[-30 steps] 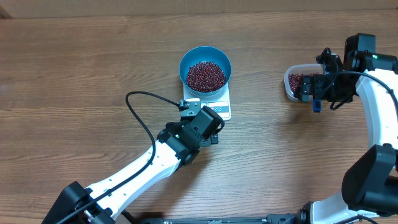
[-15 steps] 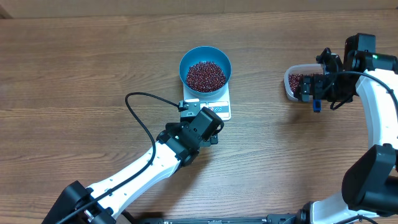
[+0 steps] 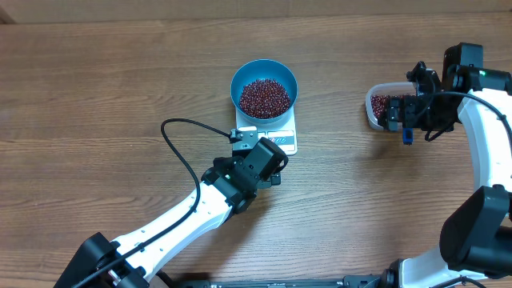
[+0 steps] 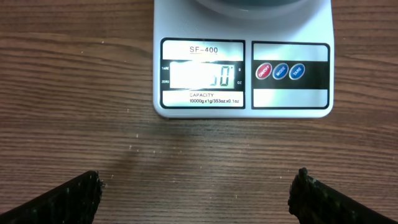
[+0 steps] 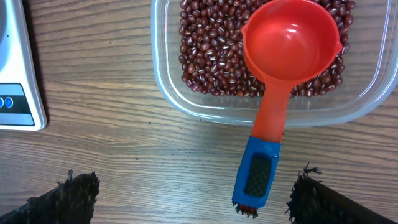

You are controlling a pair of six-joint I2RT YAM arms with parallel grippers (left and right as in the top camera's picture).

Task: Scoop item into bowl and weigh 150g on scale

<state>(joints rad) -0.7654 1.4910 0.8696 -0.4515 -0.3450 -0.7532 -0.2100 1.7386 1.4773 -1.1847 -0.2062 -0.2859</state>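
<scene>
Left gripper (image 4: pixel 196 196): gapes wide, grips nothing, hangs over bare table (image 4: pixel 74 93) just short of the scale (image 4: pixel 242 62). Farther out, on that scale: blue bowl (image 3: pixel 264 63) heaped with beans (image 3: pixel 266 98).

Right gripper (image 5: pixel 198 196): equally wide, empty. Between its fingertips, touching neither: blue handle end of a red scoop (image 5: pixel 289 50), lying empty on more beans in a clear tub (image 5: pixel 186 107).
</scene>
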